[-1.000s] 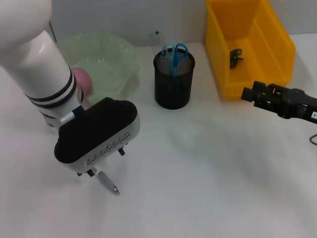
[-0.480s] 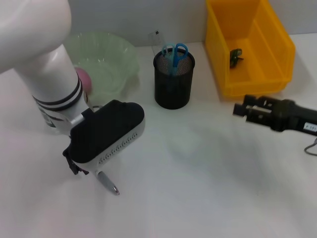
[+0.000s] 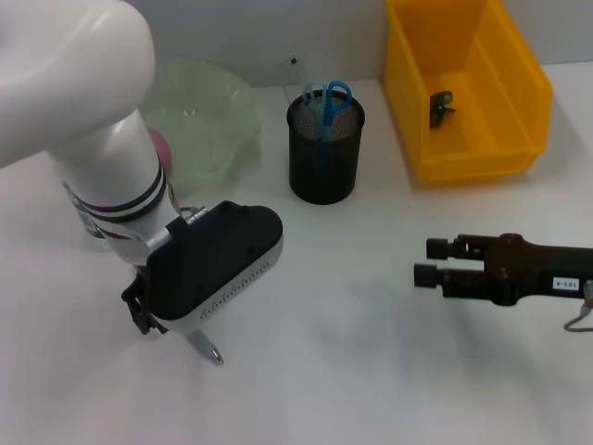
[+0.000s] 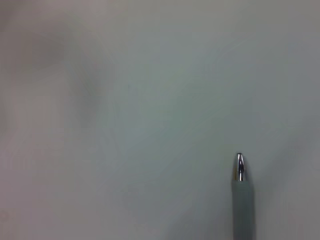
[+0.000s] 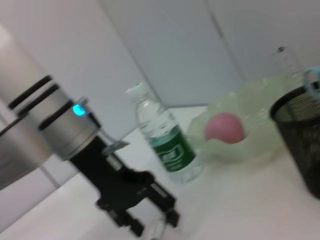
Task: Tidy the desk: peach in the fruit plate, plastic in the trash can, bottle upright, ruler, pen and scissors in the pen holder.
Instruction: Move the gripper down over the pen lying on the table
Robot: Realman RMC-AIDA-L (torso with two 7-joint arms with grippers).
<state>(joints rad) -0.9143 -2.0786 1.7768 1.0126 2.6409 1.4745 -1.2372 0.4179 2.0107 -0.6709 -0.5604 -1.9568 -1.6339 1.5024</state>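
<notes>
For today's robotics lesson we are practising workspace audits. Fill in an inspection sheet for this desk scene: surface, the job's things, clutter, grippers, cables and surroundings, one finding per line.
Surface: white desk, matte.
Job's things: pen lying flat on the desk; peach in the green fruit plate; water bottle upright beside the plate; blue-handled scissors and clear ruler in the black mesh pen holder; dark scrap in the yellow bin.
Clutter: nothing seen.
Grippers: left gripper open, right over the pen; right gripper open, empty, above bare desk.
Cables: thin wire loop at the right arm.
Surroundings: plain grey wall.
</notes>
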